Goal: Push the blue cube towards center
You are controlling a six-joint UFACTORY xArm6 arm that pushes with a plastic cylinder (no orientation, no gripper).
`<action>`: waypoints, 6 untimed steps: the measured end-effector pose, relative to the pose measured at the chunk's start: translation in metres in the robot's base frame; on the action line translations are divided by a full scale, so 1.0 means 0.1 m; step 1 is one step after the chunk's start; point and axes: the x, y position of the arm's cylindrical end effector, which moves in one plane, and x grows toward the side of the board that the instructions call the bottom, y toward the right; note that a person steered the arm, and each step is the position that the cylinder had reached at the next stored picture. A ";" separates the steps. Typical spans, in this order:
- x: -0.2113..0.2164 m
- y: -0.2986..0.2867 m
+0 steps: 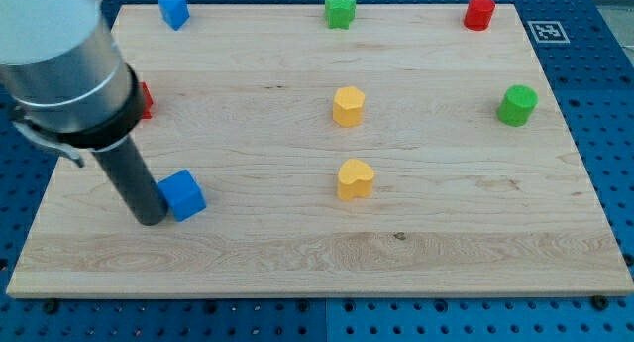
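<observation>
The blue cube point(183, 194) lies on the wooden board point(317, 253) at the lower left. My tip point(150, 219) stands right against the cube's left side, touching it or nearly so. The dark rod rises from there up and to the left into the grey arm body, which covers the view's top left corner.
A second blue block point(173, 11) lies at the top left. A green star point(340, 10) and a red cylinder point(479, 12) lie along the top. A red block point(145, 100) is partly hidden behind the arm. Two yellow blocks point(348, 106) point(355, 179) lie mid-board. A green cylinder point(516, 105) lies right.
</observation>
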 end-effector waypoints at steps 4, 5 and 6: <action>-0.22 0.63; -0.23 0.68; -0.31 0.79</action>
